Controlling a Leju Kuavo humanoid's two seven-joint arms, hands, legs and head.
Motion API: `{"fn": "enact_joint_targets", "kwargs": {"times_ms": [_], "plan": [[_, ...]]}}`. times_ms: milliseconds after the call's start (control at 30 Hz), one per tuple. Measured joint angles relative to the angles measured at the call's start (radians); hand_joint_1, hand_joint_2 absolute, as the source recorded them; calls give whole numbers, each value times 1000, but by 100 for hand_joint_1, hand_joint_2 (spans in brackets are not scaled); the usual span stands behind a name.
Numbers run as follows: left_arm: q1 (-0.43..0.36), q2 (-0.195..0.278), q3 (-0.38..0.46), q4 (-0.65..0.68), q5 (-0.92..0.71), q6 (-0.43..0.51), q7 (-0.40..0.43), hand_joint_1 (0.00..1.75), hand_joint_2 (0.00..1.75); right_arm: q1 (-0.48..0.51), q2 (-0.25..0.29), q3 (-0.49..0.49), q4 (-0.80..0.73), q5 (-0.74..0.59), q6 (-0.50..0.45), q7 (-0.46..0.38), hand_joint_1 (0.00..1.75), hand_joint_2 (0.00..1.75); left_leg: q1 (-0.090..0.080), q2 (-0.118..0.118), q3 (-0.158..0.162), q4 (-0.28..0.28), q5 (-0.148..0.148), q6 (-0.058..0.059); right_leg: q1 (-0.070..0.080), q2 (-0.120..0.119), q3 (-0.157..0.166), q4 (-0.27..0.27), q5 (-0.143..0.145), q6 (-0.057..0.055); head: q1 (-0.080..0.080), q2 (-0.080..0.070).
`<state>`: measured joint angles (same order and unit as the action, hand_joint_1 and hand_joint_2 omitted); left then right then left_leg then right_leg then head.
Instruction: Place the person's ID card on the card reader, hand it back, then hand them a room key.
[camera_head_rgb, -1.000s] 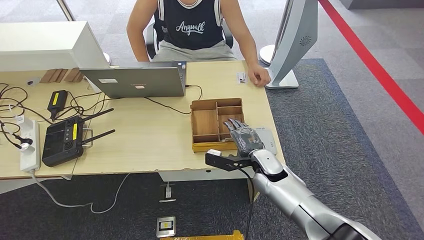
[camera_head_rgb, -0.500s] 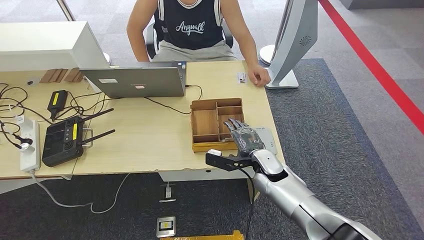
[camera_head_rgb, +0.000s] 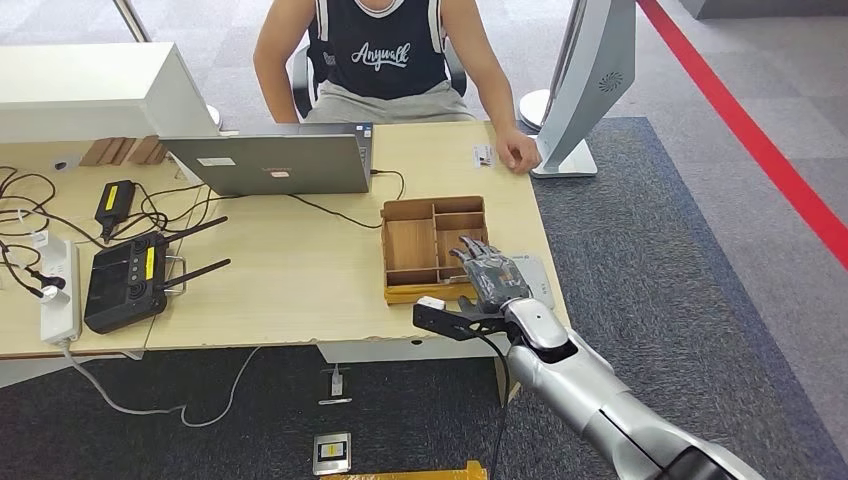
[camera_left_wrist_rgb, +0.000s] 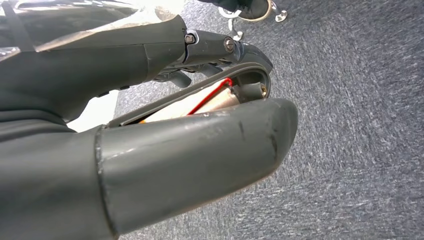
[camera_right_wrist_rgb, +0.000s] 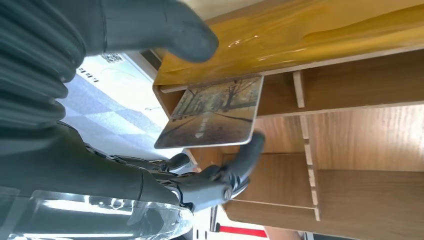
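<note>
I'm on the last step by my read: fetching the room key. My right hand (camera_head_rgb: 492, 277) is at the near right corner of the tray (camera_head_rgb: 411, 243), beside the reader (camera_head_rgb: 537, 279). The wrist view shows the key (camera_right_wrist_rgb: 212, 119), a card printed with a tree-lined path, not yet pinched between thumb (camera_right_wrist_rgb: 150, 25) and a dark finger (camera_right_wrist_rgb: 243, 156), tilted up over the tray's corner compartment. The other fingers are loosely curled under it. I can't tell whether its far edge is touching the tray wall. The ID card (camera_head_rgb: 485, 155) lies on the desk just beside the person's hand (camera_head_rgb: 518, 154), so I judge that part done.

Next I need to grip the key and lift it out without snagging the wall, then carry it across to the person, keeping the pinch firm.

My left hand (camera_left_wrist_rgb: 150, 125) hangs over carpet, fingers open, nothing in it
</note>
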<state>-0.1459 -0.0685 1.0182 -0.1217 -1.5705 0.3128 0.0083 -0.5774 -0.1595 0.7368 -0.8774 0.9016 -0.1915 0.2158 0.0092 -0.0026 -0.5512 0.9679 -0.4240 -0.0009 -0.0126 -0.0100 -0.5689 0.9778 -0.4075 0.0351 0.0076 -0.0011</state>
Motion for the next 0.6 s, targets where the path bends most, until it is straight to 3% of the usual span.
{"fn": "enact_joint_targets", "kwargs": {"times_ms": [600], "plan": [[0, -1, 0, 0, 0, 0, 0, 0, 0, 7, -10, -12, -8, -2, 5, 1, 175, 175, 0, 0, 0, 0, 0, 0, 0, 0, 0, 0, 0, 0, 0, 0]]}}
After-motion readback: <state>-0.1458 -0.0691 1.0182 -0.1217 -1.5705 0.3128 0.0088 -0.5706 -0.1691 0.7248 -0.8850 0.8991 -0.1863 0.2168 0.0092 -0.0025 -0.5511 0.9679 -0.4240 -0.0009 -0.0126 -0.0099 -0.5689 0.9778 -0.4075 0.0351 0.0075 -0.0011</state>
